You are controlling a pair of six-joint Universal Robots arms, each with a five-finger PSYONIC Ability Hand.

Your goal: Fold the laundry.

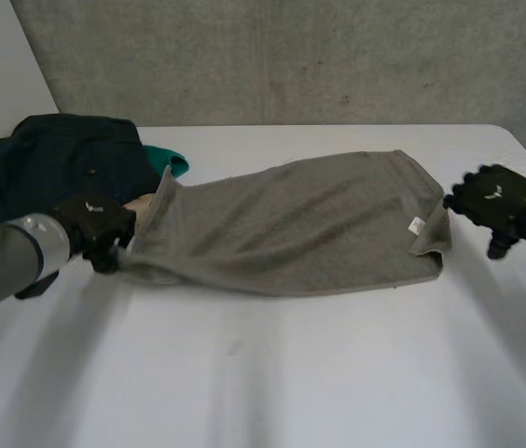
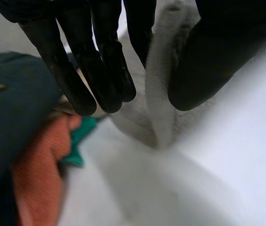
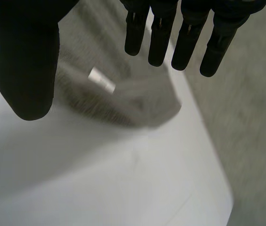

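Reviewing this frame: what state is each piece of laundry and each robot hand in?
grey towel: spread on the table, left end lifted, right corner turned over.
left robot hand: pinching the grey towel's left end.
right robot hand: open, by the towel's right end, holding nothing.
dark blue garment: crumpled heap, unfolded.
green cloth: bunched against the heap.
orange cloth: bunched beside it.

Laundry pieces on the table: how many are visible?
4. A grey towel across the middle, one end pinched by the left hand; a dark blue garment beyond that hand; a green cloth and an orange cloth tucked against it. More may lie hidden underneath.
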